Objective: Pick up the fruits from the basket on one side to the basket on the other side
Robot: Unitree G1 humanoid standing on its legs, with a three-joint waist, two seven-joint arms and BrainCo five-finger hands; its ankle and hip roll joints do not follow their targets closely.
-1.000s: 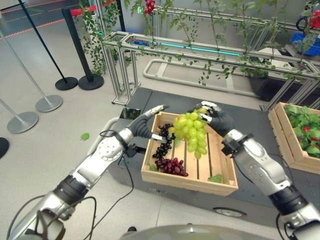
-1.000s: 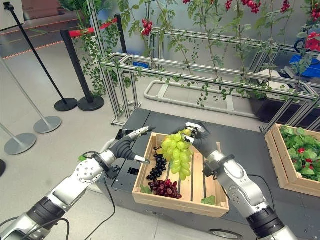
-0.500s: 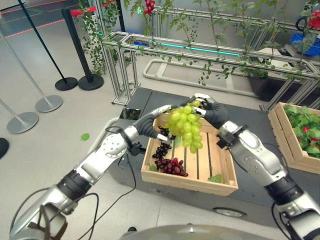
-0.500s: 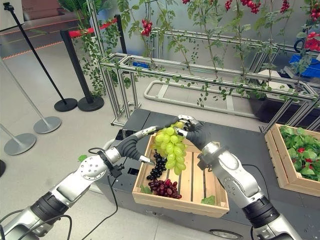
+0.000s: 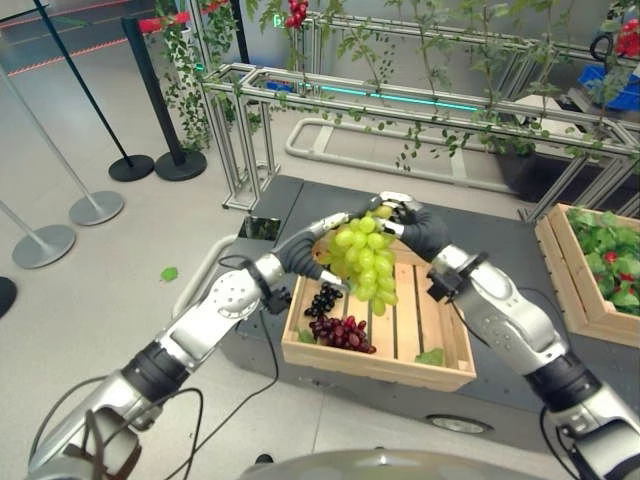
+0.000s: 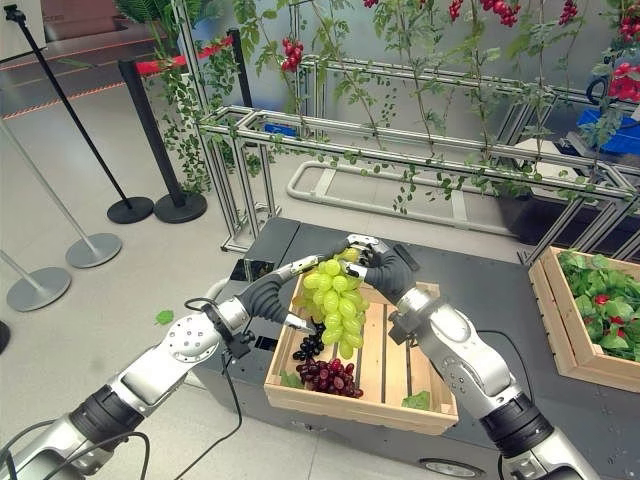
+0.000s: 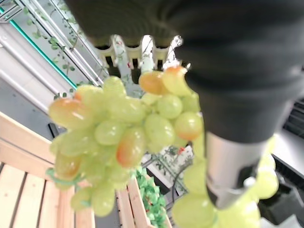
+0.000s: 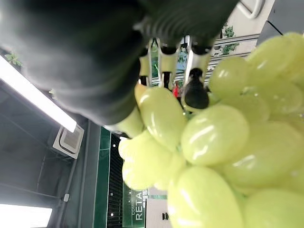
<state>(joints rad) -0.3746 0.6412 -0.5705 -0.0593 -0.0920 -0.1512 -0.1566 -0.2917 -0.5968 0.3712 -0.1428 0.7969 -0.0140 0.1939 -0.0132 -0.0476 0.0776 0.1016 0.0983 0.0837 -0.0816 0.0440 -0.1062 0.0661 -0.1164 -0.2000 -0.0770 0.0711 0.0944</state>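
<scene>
Green grapes [image 5: 363, 262] going from right hand to left hand, above the wooden crate.

The right hand [image 5: 412, 222] is pinching the top of the bunch w/ curled fingers, so the grapes are hanging in the air over the left part of the near crate [image 5: 440, 372]. Compared w/ 1 s ago the bunch is travelling to the robot's left, and the left hand [image 5: 312, 243], which was waiting apart w/ straight fingers, is now touching the bunch; its fingers are reaching to the top of the grapes, but I cannot tell if they are already closing on it. The dark grapes [image 5: 325, 298] and the red grapes [image 5: 343, 332] are lying in the crate, not yet taken. I think this is a handover btw. the hands, the 1st fruit on its way out. The other crate [image 5: 568, 275], full of green leaves, is standing well apart on the right.
</scene>
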